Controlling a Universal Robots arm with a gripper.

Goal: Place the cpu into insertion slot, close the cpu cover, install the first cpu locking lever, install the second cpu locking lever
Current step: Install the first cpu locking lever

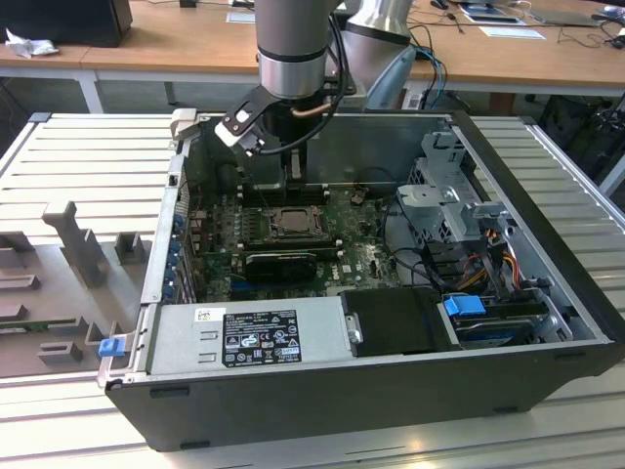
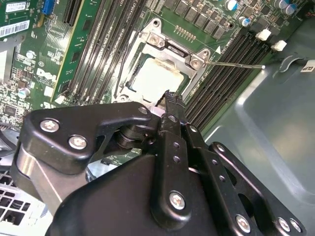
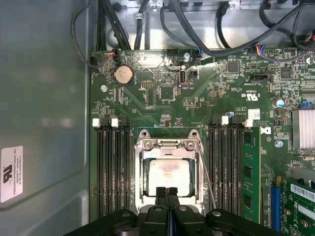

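The small, flat, square cpu (image 3: 170, 178) with its pale silver-grey metal top lies seated in the square, metal-rimmed insertion slot (image 1: 290, 224) on the green circuit board (image 3: 162, 105); the board sits inside an open black computer case (image 1: 391, 376) resting on the slatted grey desk (image 1: 78, 156). The thin silver cpu cover (image 3: 167, 145), a frame plate with a large window, lies down around the cpu, whose top shows through that window. The black tool (image 3: 167, 192) hangs directly over the insertion slot, its 2 fingers pressed together with nothing seen between them; the tips hang above the cover, short of it. Joined like this, the fingers form 1 narrow pusher, which seems suited to bearing on the frame rather than gripping. 1 thin wire locking lever (image 2: 236, 64) juts from a corner of the insertion slot out across the long black memory slots (image 2: 231, 73) beside it; it looks unlatched, so the cover is judged not yet clamped.
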